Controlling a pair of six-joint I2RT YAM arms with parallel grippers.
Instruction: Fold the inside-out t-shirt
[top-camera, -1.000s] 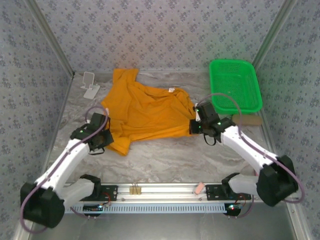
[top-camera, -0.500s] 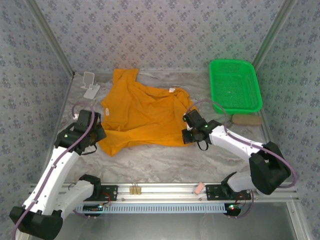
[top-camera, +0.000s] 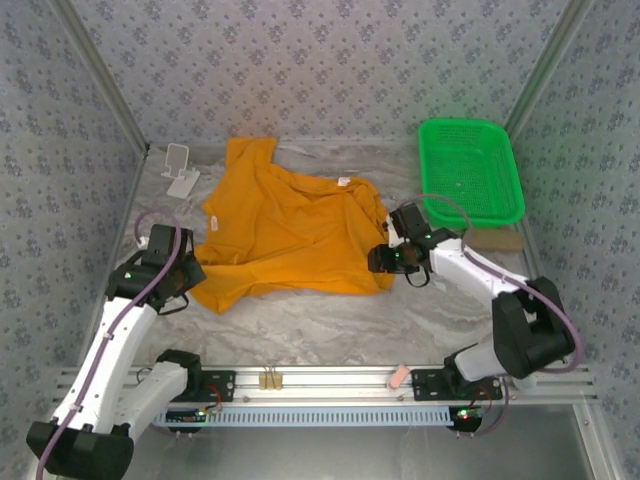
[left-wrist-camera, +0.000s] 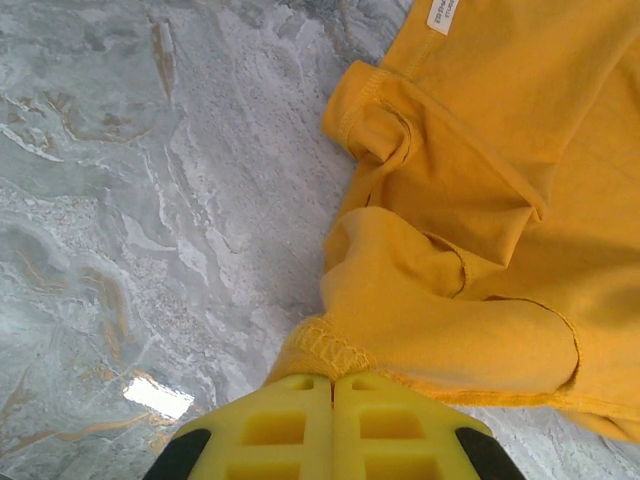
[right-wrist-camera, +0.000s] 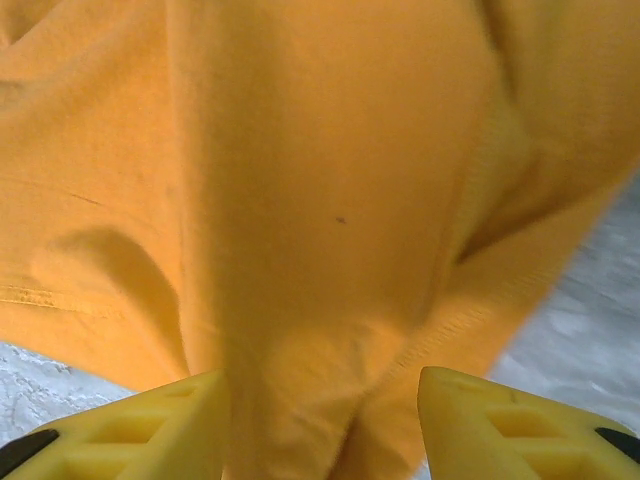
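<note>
T-shirt (top-camera: 290, 230), orange, wrinkled, spread on table (top-camera: 330, 310), centre to far-left; white neck tag (top-camera: 343, 181) at far edge. Left gripper (left-wrist-camera: 332, 380): fingers pressed together, near-left hem corner pinched at tips. Right gripper (right-wrist-camera: 322, 378): fingers apart, near-right edge of fabric bunched betw. them, not squeezed.

Step in hand, prob.: spreading/flattening before first fold. To do well: close right fingers on hem only, not on the bunched ridge; draw both near corners apart & low over surface w/ even tension; avoid lifting high, else fresh wrinkles likely.

Surroundings: green basket (top-camera: 465, 170) far-right, just beyond right gripper; brown flat obj. (top-camera: 492, 240) beside basket's near rim; white stand (top-camera: 180, 170) far-left, near cloth. Obstacles, as judged: basket & brown obj. close to right arm's outward sweep; stand close to any far-left pull.
</note>
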